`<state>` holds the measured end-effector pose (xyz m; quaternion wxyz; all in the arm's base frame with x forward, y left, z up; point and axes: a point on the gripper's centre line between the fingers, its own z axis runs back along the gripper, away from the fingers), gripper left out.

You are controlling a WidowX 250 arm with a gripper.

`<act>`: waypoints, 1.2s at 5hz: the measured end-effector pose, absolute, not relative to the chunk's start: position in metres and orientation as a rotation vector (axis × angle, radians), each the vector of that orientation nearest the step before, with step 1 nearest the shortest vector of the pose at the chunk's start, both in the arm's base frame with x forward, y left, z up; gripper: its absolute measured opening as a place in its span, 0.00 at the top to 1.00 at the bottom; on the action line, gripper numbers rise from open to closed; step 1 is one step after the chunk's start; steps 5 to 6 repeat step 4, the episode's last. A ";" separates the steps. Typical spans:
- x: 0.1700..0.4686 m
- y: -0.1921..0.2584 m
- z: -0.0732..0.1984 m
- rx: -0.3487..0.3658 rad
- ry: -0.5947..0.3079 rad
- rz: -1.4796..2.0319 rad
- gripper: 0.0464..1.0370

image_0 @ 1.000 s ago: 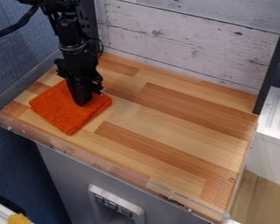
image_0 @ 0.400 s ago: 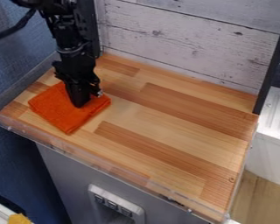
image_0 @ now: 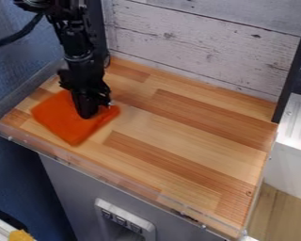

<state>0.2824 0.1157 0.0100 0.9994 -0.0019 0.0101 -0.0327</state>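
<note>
The black, tapered gripper (image_0: pixel 87 116) has dipped slightly onto the orange, square, folded cloth (image_0: pixel 62 121) near the wooden worktop's (image_0: pixel 191 141) left edge, seemingly firming contact. Whether it pinches fabric, I cannot tell.

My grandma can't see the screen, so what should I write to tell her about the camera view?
A black robot gripper points down onto an orange cloth near the left end of a striped wooden counter. Behind the counter stands a whitewashed plank wall.
</note>
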 end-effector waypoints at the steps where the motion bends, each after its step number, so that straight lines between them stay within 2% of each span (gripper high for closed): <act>1: 0.280 0.096 0.010 -0.005 0.031 -0.054 0.99; 4: 0.278 0.057 0.011 0.001 0.019 -0.010 0.99; 6: 0.278 0.057 0.011 0.001 0.019 -0.010 0.99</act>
